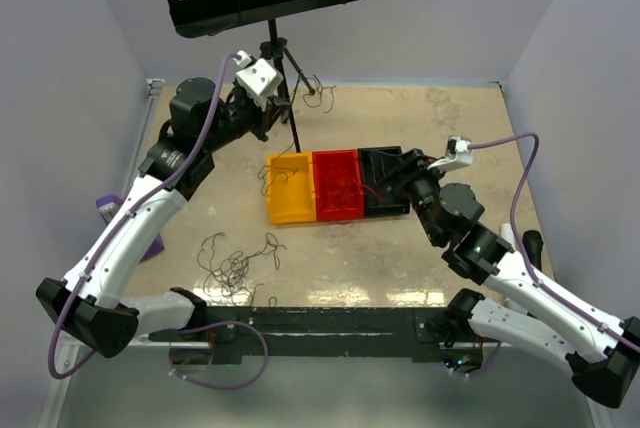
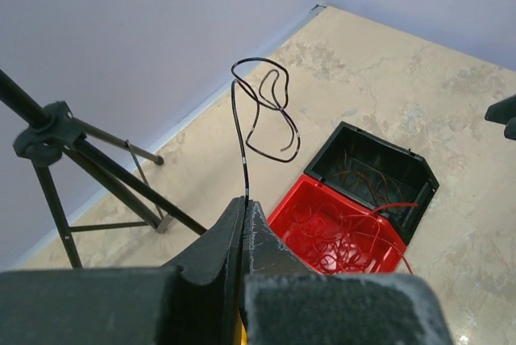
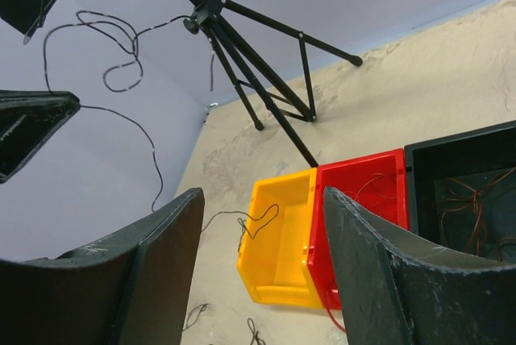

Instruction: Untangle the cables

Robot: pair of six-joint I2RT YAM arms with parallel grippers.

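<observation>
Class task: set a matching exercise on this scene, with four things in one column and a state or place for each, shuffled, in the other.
Column one
1 left gripper
2 right gripper
3 red bin
4 wire tangle

Column two
A open
B on the table, front left
C shut on a black wire
D holds red wires

Pairs: 1-C, 2-A, 3-D, 4-B

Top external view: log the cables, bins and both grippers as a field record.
left gripper: shut on a black cable, its curl in the air
right gripper: open, at the black bin
yellow bin: one dark strand
red bin: red cables
black bin: thin reddish strands
loose tangle: dark, on the table, on the near side of the yellow bin
</observation>
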